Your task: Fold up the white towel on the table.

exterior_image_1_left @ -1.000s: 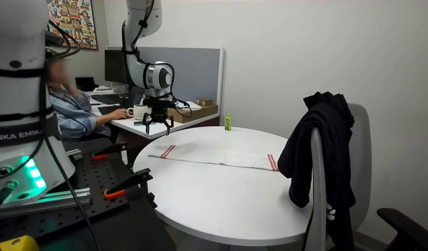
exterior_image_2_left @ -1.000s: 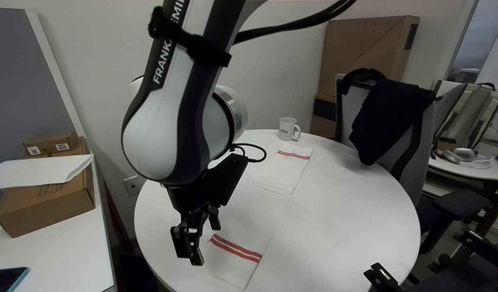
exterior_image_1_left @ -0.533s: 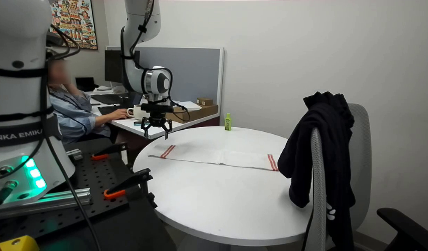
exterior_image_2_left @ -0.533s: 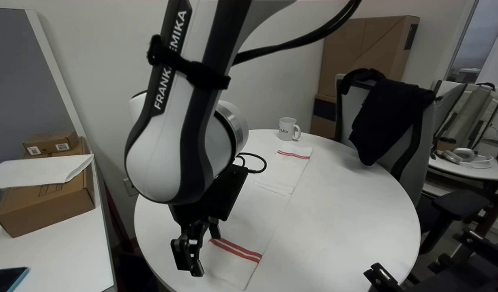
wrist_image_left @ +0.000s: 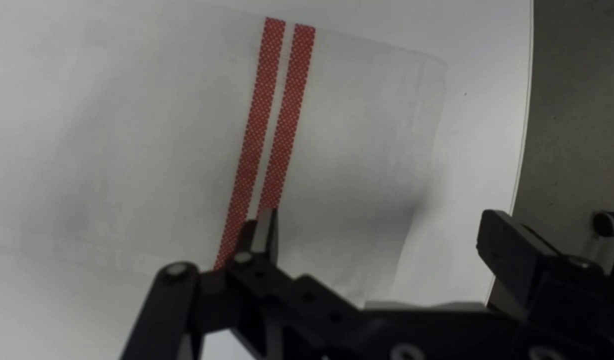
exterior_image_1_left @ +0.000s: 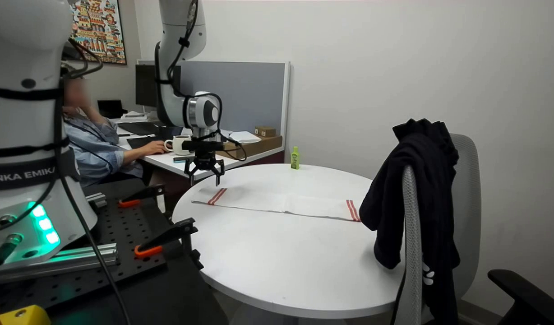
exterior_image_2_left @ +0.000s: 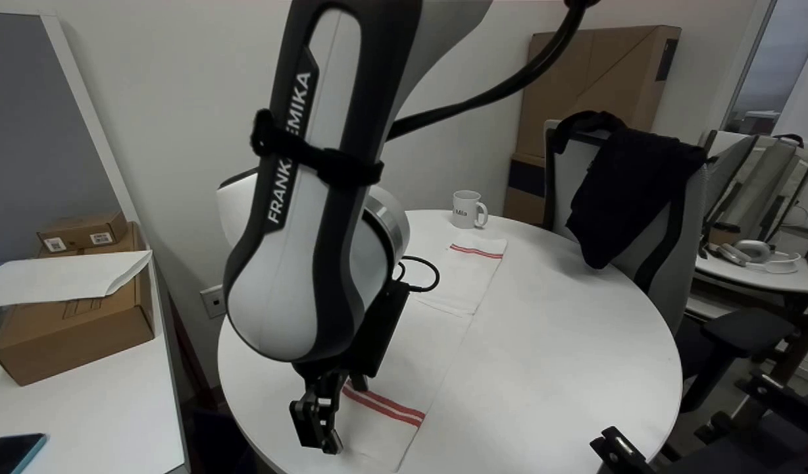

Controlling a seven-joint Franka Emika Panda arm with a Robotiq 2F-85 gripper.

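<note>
Hovering over one striped end of white towel (exterior_image_1_left: 279, 203) with empty gripper (exterior_image_1_left: 205, 183) spread wide; probably straddling edge to pinch, then fold inward along table (exterior_image_1_left: 281, 262).

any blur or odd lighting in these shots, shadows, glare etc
Wrist view: a soft shadow darkens part of the white towel, and the open gripper looks partly out of focus, while the red stripes look sharper; in an exterior view: the seated person's face is blurred, and the green lights glow brightly; in both exterior views: the white towel nearly blends into the table.
</note>
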